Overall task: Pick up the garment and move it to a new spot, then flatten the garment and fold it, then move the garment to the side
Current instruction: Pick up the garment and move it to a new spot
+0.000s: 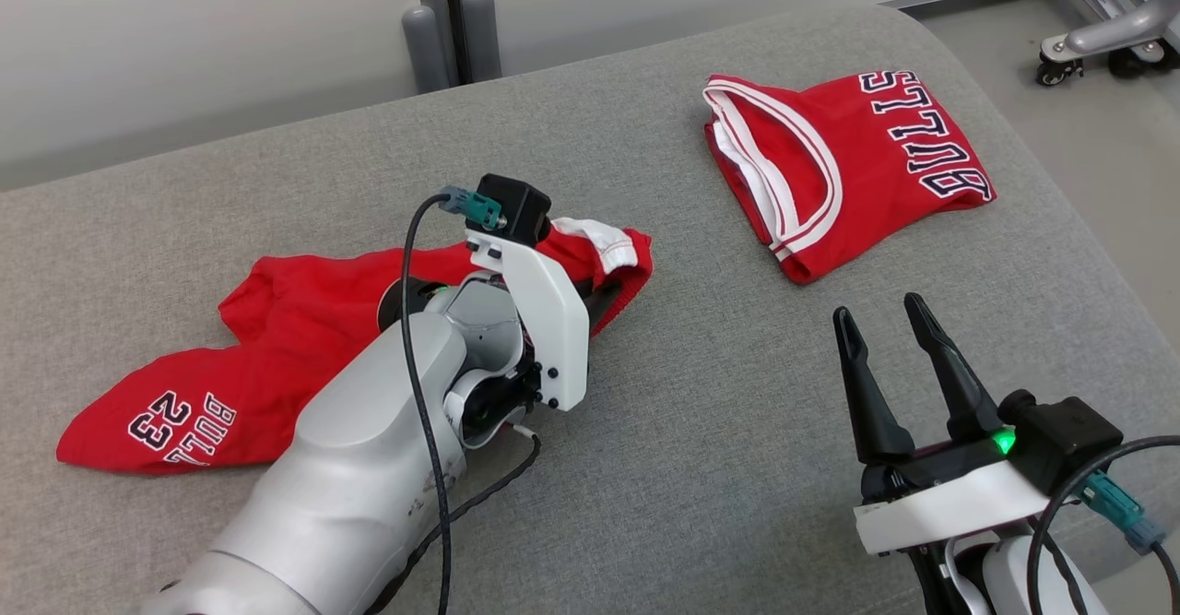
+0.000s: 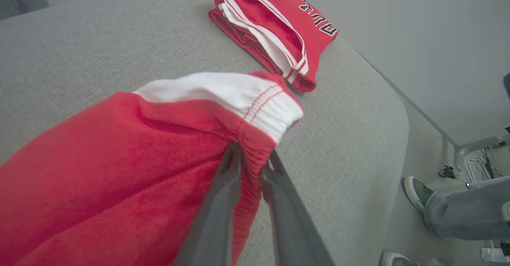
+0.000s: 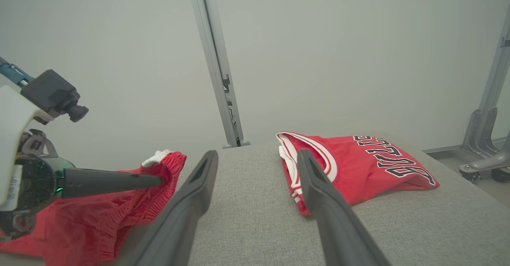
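Observation:
A crumpled red garment [image 1: 295,320], a pair of shorts with a white side panel and "BULLS 23" lettering, lies on the left of the grey padded table [image 1: 691,412]. My left gripper [image 2: 253,154] is shut on a fold of the garment [image 2: 119,158] at the waistband, which is lifted a little off the surface. In the head view the left wrist covers most of its fingers [image 1: 604,297]. My right gripper [image 1: 879,311] hovers open over bare table at the lower right, holding nothing. The right wrist view shows the right gripper [image 3: 257,154] spread wide, with the garment [image 3: 119,210] at its left.
A folded red Bulls jersey [image 1: 848,163] lies at the table's far right, near the rounded edge. A grey post [image 1: 452,25] stands behind the table and a wheeled frame [image 1: 1106,34] at the back right. A person's foot [image 2: 416,192] rests on the floor beside the table.

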